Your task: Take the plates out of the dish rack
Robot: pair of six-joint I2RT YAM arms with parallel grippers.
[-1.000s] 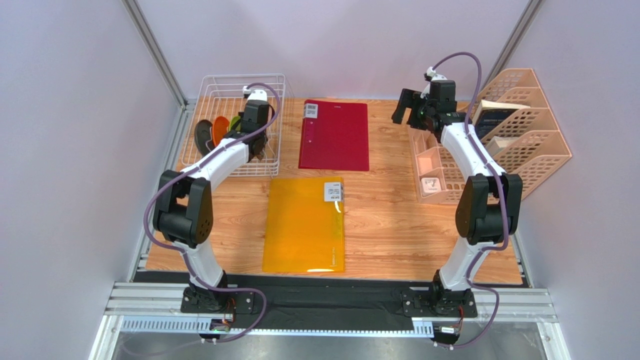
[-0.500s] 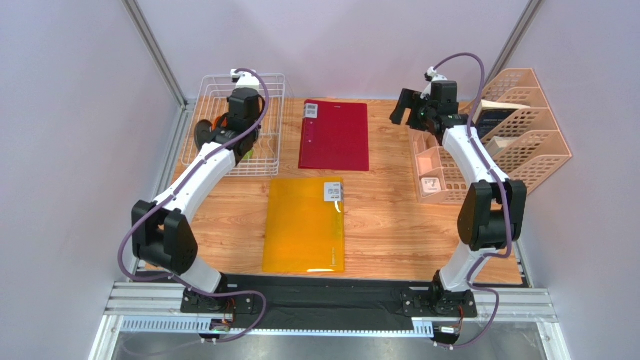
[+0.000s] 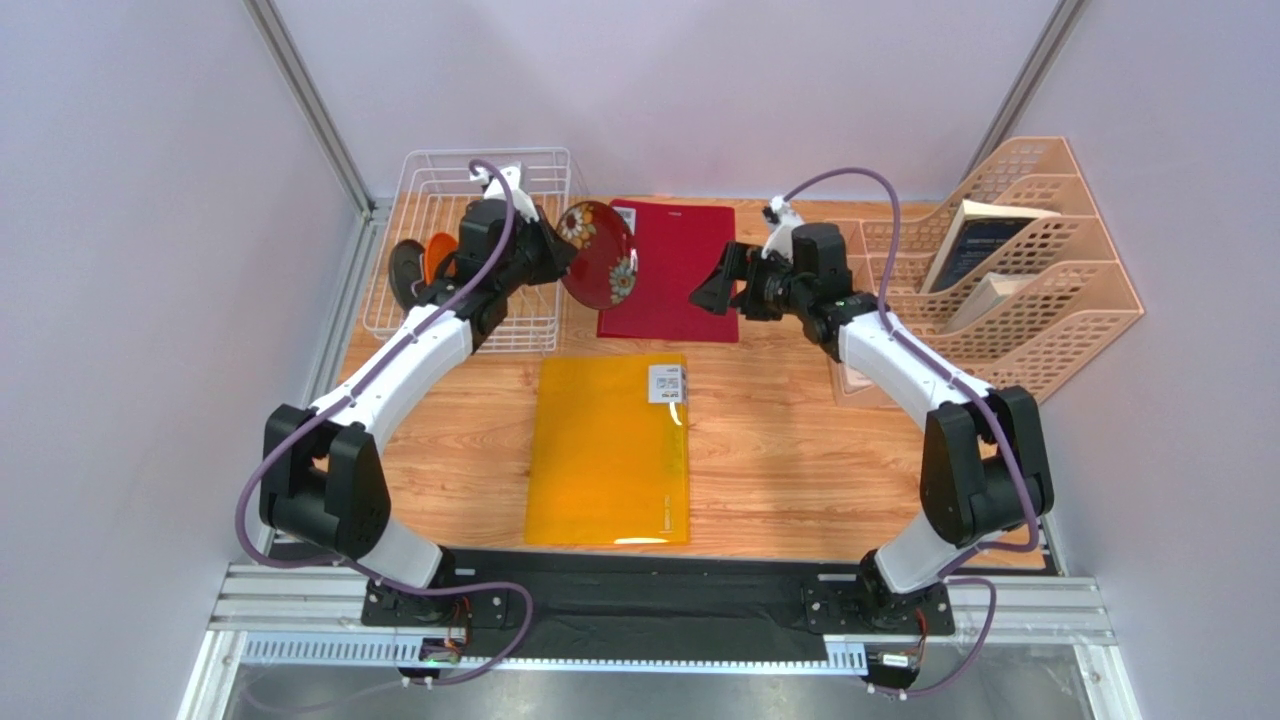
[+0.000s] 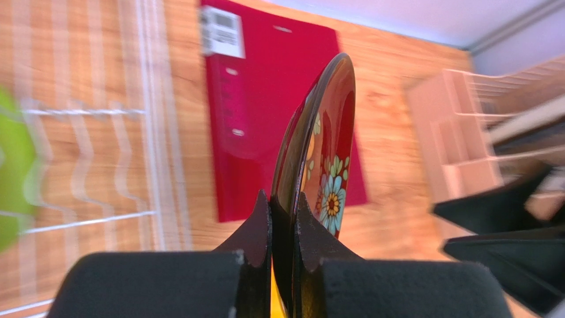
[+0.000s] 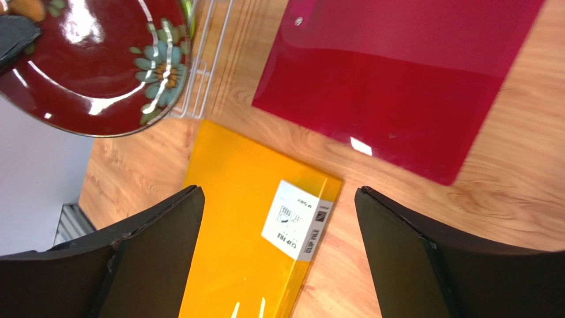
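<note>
Over the nine-o'clock edge of the red folder (image 3: 679,278), my left claw (image 4: 282,204) pinches the floral plate (image 3: 600,249) (by its rim); my right claw (image 5: 278,193) is spread.

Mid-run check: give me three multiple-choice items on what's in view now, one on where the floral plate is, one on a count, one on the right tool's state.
1. Where is the floral plate?
A) set down flat
B) held on edge in the air by the left tool, just outside the dish rack
C) slotted in the peach organiser

2. How many folders lie flat on the table?
A) one
B) two
C) three

3. The right tool is:
A) open and empty
B) shut on a plate
C) shut on a folder

Answers:
1 B: the left wrist view shows both fingers pinching the plate's rim, with the rack wires off to the side.
2 B: one red folder and one yellow folder.
3 A: its fingers stand wide apart with nothing between them.
</note>
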